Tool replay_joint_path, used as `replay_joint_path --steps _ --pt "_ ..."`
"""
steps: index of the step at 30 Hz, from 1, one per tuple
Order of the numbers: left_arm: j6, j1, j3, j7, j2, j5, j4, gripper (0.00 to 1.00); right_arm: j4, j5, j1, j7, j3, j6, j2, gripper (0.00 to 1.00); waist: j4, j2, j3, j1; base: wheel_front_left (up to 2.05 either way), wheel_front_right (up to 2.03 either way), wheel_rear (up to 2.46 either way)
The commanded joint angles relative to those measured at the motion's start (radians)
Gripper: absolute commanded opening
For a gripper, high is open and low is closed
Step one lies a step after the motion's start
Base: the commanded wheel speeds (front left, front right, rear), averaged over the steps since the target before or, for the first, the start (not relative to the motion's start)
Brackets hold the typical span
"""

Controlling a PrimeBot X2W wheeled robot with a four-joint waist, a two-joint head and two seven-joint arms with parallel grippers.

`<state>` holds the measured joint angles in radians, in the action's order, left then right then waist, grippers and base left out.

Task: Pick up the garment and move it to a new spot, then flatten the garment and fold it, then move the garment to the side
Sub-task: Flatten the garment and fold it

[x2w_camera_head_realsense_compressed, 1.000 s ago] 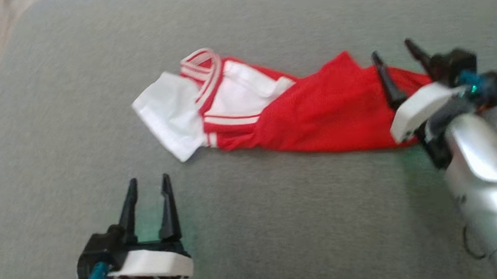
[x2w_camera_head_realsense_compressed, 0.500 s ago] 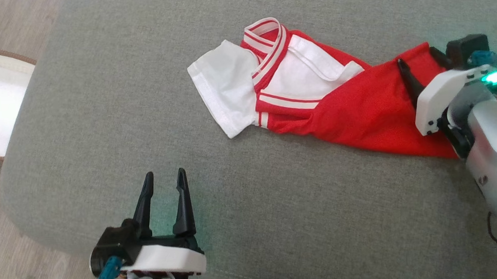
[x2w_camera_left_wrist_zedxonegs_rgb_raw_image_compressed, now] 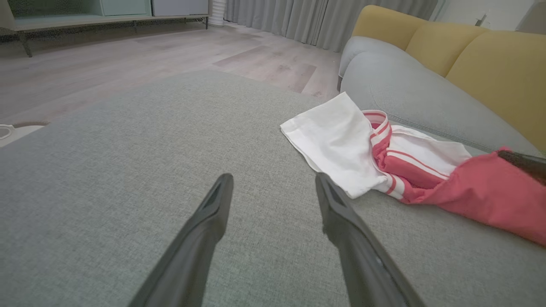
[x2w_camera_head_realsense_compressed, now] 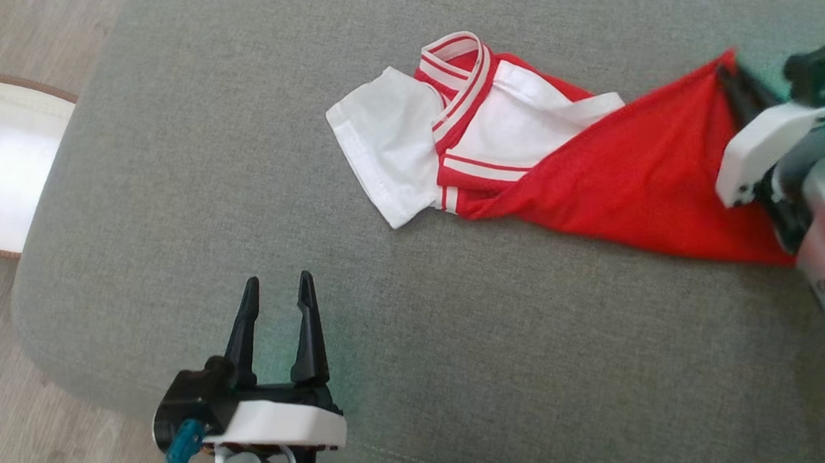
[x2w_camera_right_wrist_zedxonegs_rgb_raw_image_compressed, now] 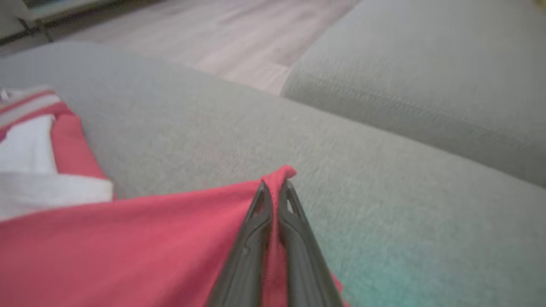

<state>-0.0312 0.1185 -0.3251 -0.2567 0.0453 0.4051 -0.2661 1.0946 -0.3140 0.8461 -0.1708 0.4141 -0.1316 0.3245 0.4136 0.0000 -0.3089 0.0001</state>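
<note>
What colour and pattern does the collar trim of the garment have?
The collar trim of the garment has red and white stripes, clearest in the head view.

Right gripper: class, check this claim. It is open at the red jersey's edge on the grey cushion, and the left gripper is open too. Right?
Wrong: the right gripper is shut on the edge of the jersey, as the right wrist view shows. The left gripper is open.

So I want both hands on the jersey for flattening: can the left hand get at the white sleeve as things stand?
Probably yes. The left hand is open, and bare grey cushion lies between it and the white sleeve. The right hand grips the far red corner of the jersey, well clear.
</note>
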Motion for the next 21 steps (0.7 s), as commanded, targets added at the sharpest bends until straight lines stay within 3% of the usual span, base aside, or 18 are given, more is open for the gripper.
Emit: replay_joint_path --steps 1,6,11,16,21 --pt "-0.002 0.013 0.031 -0.005 0.005 0.002 0.029 1.0 -0.03 0.01 0.048 -0.028 0.005 0.001 0.003 0.0 0.001 0.0 0.004 -0.0001 0.0 0.0 0.0" --pt "0.003 -0.003 0.047 -0.005 0.005 0.001 0.019 1.0 -0.121 0.053 0.106 -0.089 -0.035 0.001 0.009 0.0 -0.005 0.0 0.028 -0.0001 0.0 0.0 0.0" --pt "0.016 -0.01 0.048 -0.005 0.005 -0.005 0.009 1.0 -0.375 0.106 0.082 -0.091 -0.081 0.001 0.025 0.0 -0.029 0.0 0.07 -0.0001 0.0 0.0 0.0" --pt "0.03 -0.022 0.059 -0.005 0.005 -0.018 -0.009 1.0 -0.558 0.126 -0.044 -0.091 -0.087 0.001 0.032 0.0 -0.077 0.0 0.121 -0.0001 0.0 0.0 0.0" --pt "0.039 -0.041 0.077 -0.005 0.005 -0.025 -0.029 1.0 -0.703 0.13 -0.272 -0.091 -0.15 0.001 0.039 0.0 -0.139 0.0 0.163 -0.0001 0.0 0.0 0.0"
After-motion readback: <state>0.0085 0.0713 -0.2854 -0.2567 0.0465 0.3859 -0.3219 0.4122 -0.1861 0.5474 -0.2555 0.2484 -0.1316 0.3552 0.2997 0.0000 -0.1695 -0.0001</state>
